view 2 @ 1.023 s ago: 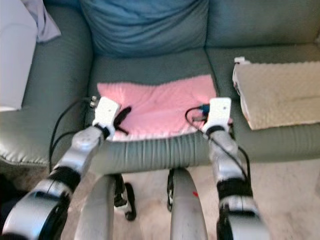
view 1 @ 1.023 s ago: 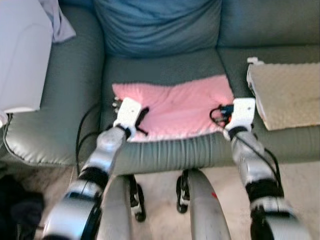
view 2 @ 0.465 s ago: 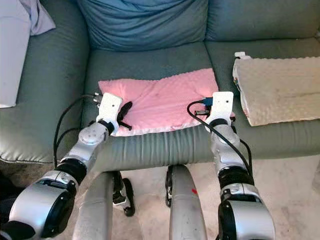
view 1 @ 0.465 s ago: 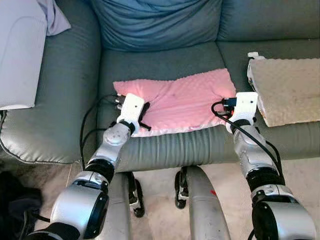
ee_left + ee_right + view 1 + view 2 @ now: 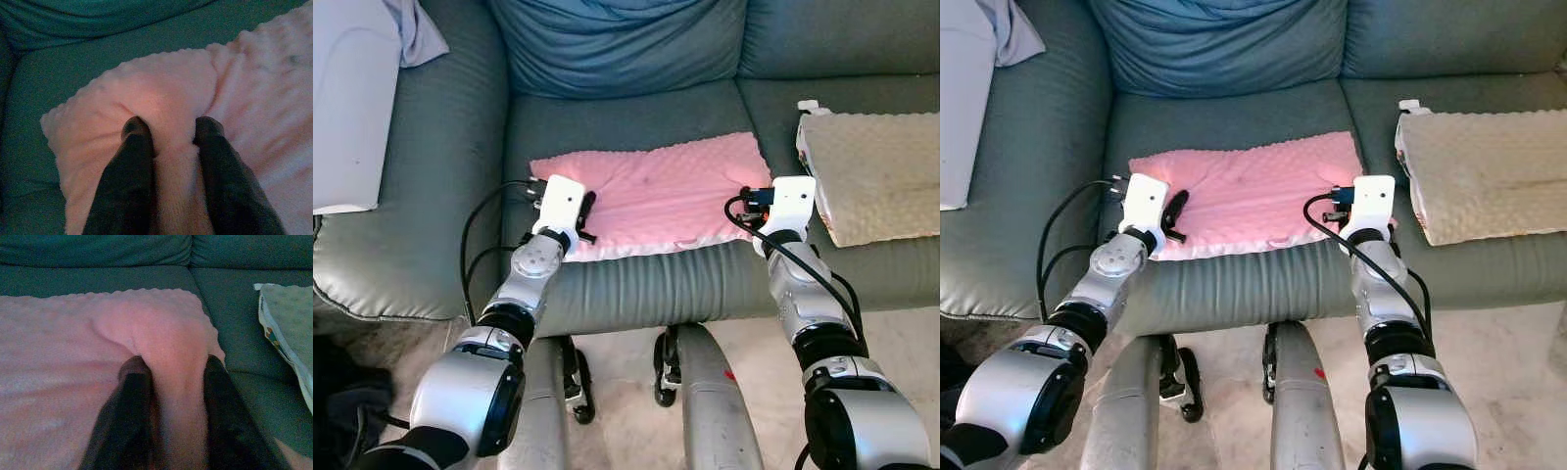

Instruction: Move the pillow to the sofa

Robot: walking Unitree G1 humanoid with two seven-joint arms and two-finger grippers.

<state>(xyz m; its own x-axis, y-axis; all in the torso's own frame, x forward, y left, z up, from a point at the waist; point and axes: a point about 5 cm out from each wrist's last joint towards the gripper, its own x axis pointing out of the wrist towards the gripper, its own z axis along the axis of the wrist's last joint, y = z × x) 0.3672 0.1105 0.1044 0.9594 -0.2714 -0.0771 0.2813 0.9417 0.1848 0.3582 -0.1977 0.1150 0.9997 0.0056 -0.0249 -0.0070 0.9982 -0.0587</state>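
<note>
1. The sofa (image 5: pixel 450 166) is upholstered in smooth grey-green leather-like material, with a soft, creased blue back cushion (image 5: pixel 617 44) propped against the backrest behind the middle seat
2. The left hand (image 5: pixel 168 134) sits at the pillow's left end near the front edge of the seat; its two black fingers (image 5: pixel 132 161) are closed on a ridge of pink fabric bunched between them, a grip that looks suited to holding one end while the pillow is settled
3. The pillow (image 5: pixel 656 191) lies flat on the middle seat cushion, its near side along the front edge of the seat; it is a thin, limp rectangle of pink dotted plush with a paler strip along the near side, so I judge it already delivered and only awaiting release
4. The right hand (image 5: pixel 171 369) mirrors this at the pillow's right end, its fingers pinching a raised fold of the same nubby pink fabric; gripping both ends keeps so floppy a thing spread rather than crumpled
5. On the right seat, apart from the pillow, lies a beige pillow (image 5: pixel 876 171) with a similar bobbled surface and a thicker, firmer-looking slab shape
</note>
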